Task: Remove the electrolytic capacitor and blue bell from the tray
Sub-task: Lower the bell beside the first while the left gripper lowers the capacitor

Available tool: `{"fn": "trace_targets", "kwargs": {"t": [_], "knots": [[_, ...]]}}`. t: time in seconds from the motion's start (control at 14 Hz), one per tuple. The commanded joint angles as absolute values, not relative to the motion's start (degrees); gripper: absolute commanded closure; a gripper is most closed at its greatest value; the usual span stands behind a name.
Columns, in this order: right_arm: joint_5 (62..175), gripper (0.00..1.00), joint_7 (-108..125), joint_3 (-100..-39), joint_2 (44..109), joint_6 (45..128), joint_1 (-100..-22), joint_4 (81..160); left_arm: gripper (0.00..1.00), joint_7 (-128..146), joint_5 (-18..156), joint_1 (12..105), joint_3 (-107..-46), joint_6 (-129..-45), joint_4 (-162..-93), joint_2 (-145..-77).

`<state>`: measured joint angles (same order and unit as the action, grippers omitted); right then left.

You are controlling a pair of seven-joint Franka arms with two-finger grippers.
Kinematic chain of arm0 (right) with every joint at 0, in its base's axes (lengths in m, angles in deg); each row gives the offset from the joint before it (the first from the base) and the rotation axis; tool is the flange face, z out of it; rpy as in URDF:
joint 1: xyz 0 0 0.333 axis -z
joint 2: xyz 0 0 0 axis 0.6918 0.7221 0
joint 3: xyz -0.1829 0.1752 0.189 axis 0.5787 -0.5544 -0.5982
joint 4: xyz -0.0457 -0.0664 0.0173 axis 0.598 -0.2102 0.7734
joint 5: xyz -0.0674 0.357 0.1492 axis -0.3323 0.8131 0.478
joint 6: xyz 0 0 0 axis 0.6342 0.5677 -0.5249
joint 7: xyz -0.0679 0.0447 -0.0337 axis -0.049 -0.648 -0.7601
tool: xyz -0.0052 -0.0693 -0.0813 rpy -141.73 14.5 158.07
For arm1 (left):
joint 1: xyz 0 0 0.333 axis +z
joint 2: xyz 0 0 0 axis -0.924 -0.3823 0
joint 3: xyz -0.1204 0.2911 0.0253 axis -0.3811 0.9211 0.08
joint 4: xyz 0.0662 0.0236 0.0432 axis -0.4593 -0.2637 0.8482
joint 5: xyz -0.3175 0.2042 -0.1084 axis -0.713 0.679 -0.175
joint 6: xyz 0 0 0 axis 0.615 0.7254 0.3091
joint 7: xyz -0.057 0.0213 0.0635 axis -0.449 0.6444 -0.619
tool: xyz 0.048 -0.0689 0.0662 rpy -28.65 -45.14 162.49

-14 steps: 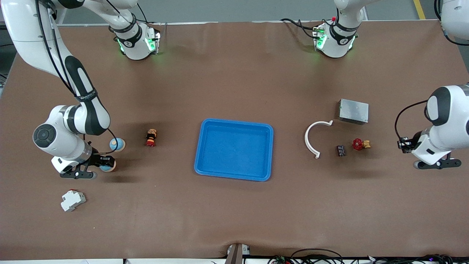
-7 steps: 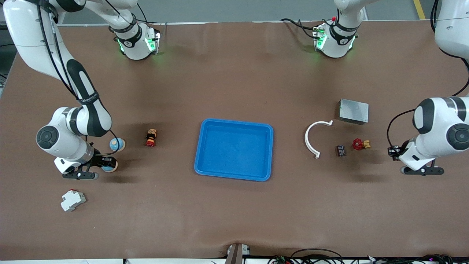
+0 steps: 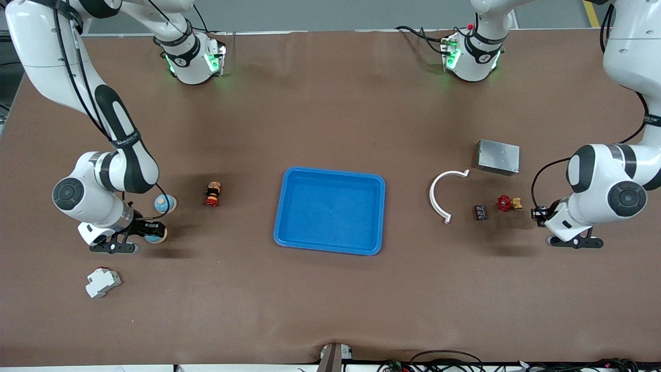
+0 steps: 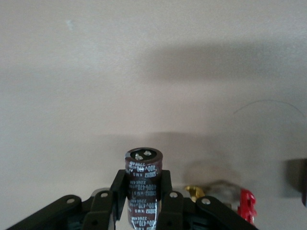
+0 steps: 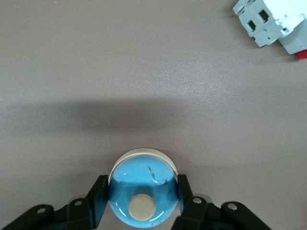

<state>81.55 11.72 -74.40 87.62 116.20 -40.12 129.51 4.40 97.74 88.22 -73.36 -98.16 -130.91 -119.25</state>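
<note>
A dark brown capacitor (image 4: 143, 184) with white print stands upright between the black fingers (image 4: 120, 184) of my left gripper (image 4: 143, 181), which is shut on it. In the front view the left gripper (image 3: 540, 214) hangs over the table beside the red valve (image 3: 504, 203). A blue dome bell (image 5: 143, 192) with a cream button sits in my right gripper (image 5: 142, 194), shut on it. From the front, that bell (image 3: 155, 235) is at the right arm's end of the table. The blue tray (image 3: 333, 171) lies in the middle with nothing in it.
A second capacitor (image 3: 481, 212) lies by a white curved piece (image 3: 436, 199). A grey metal box (image 3: 498, 156) sits farther from the front camera. Another blue bell (image 3: 165, 203) and a red-yellow part (image 3: 212, 194) lie near the right gripper. A white breaker (image 3: 102, 282) lies nearer the camera.
The left arm has carried its capacitor toward the tray, closing on the red valve. The right gripper with the bell has shifted only slightly.
</note>
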Motion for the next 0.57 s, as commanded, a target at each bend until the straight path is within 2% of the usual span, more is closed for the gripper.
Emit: {"fn": "trace_targets", "kwargs": {"t": [0.0,0.21,0.29,0.36,0.5], "knots": [[82.5,1.0,10.7,-75.3,88.4,116.9,-39.3,128.5,1.0,5.0,99.1,89.2,-73.7,-100.9,-132.0,-120.2],[82.5,1.0,11.3,-75.3,89.1,117.9,-39.3,128.5,1.0,5.1,99.1,89.5,-73.7,-103.0,-132.6,-120.9],[82.5,0.17,11.2,-75.3,89.1,118.0,-39.2,128.5,1.0,5.0,99.1,89.7,-73.7,-103.0,-132.6,-120.9],[82.5,0.0,11.0,-75.3,89.1,118.0,-39.2,128.5,1.0,5.0,99.1,90.0,-73.7,-103.1,-132.7,-121.0],[82.5,0.0,10.9,-75.3,89.1,118.0,-39.2,128.5,1.0,5.0,99.1,90.1,-73.7,-103.1,-132.7,-121.0]]}}
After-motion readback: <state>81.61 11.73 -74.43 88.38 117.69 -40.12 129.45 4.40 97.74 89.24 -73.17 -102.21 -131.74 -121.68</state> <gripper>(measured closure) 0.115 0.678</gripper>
